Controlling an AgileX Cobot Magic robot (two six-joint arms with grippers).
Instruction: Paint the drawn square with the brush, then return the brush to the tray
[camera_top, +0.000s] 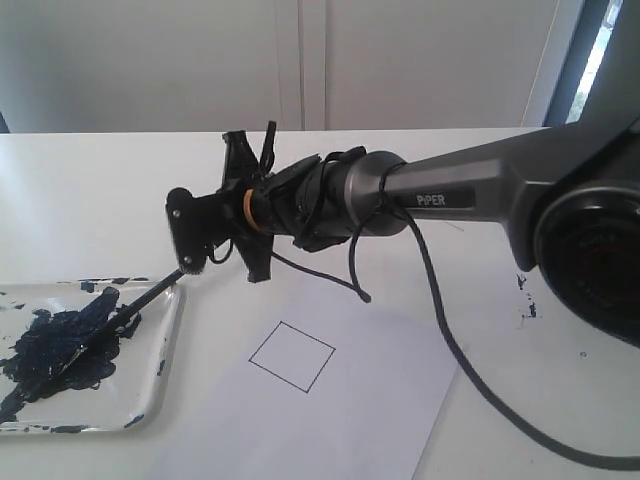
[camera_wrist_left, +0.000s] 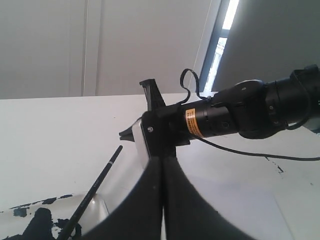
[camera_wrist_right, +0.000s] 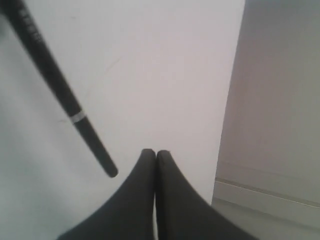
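Paper (camera_top: 350, 420) lies flat on the table (camera_top: 90, 180), below your right gripper (camera_wrist_right: 155, 153) and back toward its arm. It is flat so a brush can slide over it.

The tray (camera_top: 150, 372) sits just below and in front of that gripper's tips. It holds a big dark blue paint puddle (camera_top: 50, 345) and the wet end of the brush (camera_top: 145, 294). The brush leans on the tray's rim, so its dry end sticks up where you can grab it. That dry end is just beside your right fingertips, but they are pressed together with nothing between them. I think you need to spread them before you can pick the brush up.

Your left gripper (camera_wrist_left: 161, 167) is pinched closed too and holds nothing. The brush is ahead of it and off to one side.

The drawn square (camera_top: 291, 356) is on the paper, below the right gripper's wrist. It is only a thin outline, with no paint inside yet.
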